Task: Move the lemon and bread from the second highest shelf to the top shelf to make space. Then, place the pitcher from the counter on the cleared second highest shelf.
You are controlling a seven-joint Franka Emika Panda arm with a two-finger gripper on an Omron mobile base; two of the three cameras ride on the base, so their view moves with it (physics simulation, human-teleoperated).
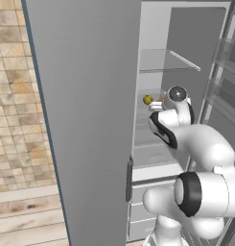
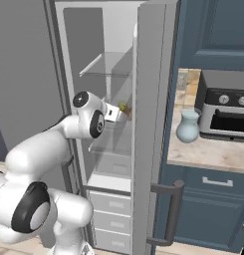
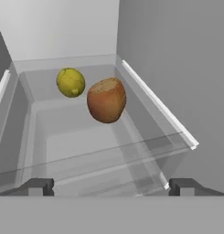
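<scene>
Small round yellow lemon (image 3: 70,82): lay on the second highest shelf (image 3: 86,157), a thin clear glass fridge panel with a pale rim, toward the back wall; seen also from the left base (image 1: 147,99) past the edge of the grey fridge door (image 1: 85,120).

Small round brown crusty bread roll (image 3: 106,99): lay on the same panel, just beside the lemon and nearer the hand camera; touching or apart could not be told.

Top shelf (image 1: 159,70), highest clear glass panel: sat above the fruit; seen also from the right base (image 2: 106,73).

Two-finger gripper (image 3: 111,186) on white arm: jaws stood wide apart, nothing between them, dark fingertips (image 3: 38,186) at the front edge of the second highest shelf, short of both items. Reached into the open fridge at that shelf's height in both base views (image 1: 159,103) (image 2: 124,110).

Pale blue-grey translucent pitcher (image 2: 187,125), bulbous body, flared rim: stood upright on the beige speckled stone table (image 2: 208,152), above dark blue cabinet fronts (image 2: 213,209), just beside a grey countertop oven (image 2: 225,107), well apart from the fridge shelves.
</scene>
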